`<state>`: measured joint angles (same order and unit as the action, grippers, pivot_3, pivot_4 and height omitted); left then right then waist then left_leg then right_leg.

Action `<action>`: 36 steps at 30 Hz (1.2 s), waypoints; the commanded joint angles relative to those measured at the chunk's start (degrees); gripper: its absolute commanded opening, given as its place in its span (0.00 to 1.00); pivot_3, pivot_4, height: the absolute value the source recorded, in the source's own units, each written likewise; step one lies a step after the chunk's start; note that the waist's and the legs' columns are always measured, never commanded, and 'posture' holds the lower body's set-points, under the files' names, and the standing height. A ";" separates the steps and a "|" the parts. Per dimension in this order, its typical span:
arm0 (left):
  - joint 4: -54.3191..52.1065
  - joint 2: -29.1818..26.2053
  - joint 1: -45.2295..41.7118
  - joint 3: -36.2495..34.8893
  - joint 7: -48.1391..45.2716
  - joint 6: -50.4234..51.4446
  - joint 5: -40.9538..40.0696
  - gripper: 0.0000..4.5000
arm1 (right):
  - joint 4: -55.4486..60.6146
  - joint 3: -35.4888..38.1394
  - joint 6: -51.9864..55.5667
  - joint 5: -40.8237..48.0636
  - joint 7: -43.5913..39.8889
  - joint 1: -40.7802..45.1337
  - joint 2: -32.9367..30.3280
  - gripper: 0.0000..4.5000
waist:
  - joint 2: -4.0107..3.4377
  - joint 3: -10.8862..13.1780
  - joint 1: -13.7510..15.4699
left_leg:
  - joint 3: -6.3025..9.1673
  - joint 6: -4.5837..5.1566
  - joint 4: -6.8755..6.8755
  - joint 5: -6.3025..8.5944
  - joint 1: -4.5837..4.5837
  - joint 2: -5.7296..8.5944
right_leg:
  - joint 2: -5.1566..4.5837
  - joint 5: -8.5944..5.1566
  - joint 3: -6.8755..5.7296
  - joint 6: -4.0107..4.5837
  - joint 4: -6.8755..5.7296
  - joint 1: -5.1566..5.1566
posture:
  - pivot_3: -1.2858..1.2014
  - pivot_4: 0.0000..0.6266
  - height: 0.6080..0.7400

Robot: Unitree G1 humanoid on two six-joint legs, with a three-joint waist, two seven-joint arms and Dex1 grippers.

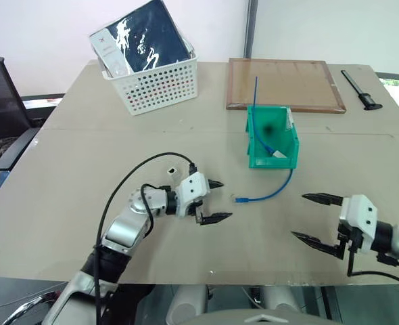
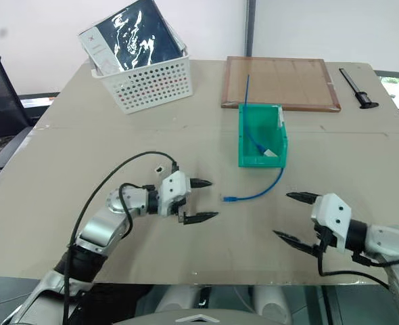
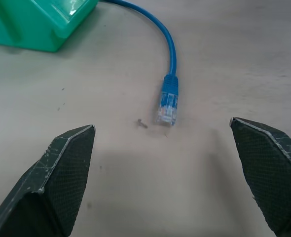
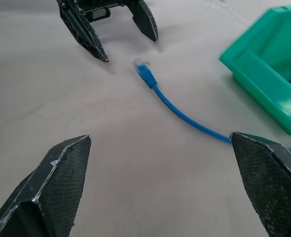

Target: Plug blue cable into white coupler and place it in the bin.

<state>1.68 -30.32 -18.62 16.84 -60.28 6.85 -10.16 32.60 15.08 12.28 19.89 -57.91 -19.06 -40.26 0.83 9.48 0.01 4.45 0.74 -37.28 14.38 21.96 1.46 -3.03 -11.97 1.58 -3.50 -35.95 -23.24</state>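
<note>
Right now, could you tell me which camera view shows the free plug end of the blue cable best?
The left wrist view: the blue cable ends in its clear plug, lying on the table between the open left gripper fingers. The right wrist view shows it farther off; both eye views show it small, trailing out of the bin.

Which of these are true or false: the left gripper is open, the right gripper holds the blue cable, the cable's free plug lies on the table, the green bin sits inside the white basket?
1. The left gripper is open. True.
2. The right gripper holds the blue cable. False: it is open and empty, apart from the cable.
3. The cable's free plug lies on the table. True, in front of the left gripper.
4. The green bin sits inside the white basket. False: it stands on the table, apart from the basket.
</note>
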 commanded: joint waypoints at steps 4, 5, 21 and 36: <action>6.99 3.30 -4.82 2.82 -2.61 -5.19 2.74 0.88 | 5.11 1.91 -1.48 -1.00 4.96 -4.06 1.18 1.00 | 0.01 0.00 -0.01 | -0.01 0.00 -0.03 0.00 0.01 0.02 | -0.02 0.00 0.02 0.00 0.01 0.01 | 0.52 0.24 0.99; 8.06 3.85 -5.47 3.19 -3.22 -5.53 2.93 0.82 | 5.72 1.94 -1.19 -1.07 5.74 -4.54 1.43 1.00 | 0.01 -0.01 0.01 | 0.00 0.00 -0.03 0.00 0.01 0.03 | -0.02 0.00 0.01 0.00 0.01 0.01 | 0.52 0.24 0.99; 1.40 7.33 -7.68 -0.23 -12.93 -9.55 -7.92 0.00 | 16.88 -0.49 21.77 16.45 25.31 -11.38 13.82 1.00 | 0.00 -0.02 0.70 | 0.33 0.00 -0.02 0.00 0.06 -0.04 | -0.09 -0.04 0.00 0.09 0.01 0.00 | 0.52 0.24 0.99; 9.19 11.78 -11.27 -5.12 -4.54 -37.95 -1.05 0.00 | 11.30 -6.99 29.92 40.91 45.45 10.37 27.84 0.71 | 0.02 -0.06 0.65 | 0.36 0.01 -0.03 0.00 0.05 0.05 | -0.02 0.01 0.00 0.02 0.04 0.01 | 0.52 0.24 0.99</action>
<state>11.05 -18.61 -28.74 12.97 -66.18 -28.24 -11.38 43.51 7.89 42.43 57.50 -13.57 -9.59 -12.77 0.85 9.42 0.66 4.80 0.75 -37.31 14.38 22.01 1.52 -3.05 -11.96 1.57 -3.48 -35.92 -23.23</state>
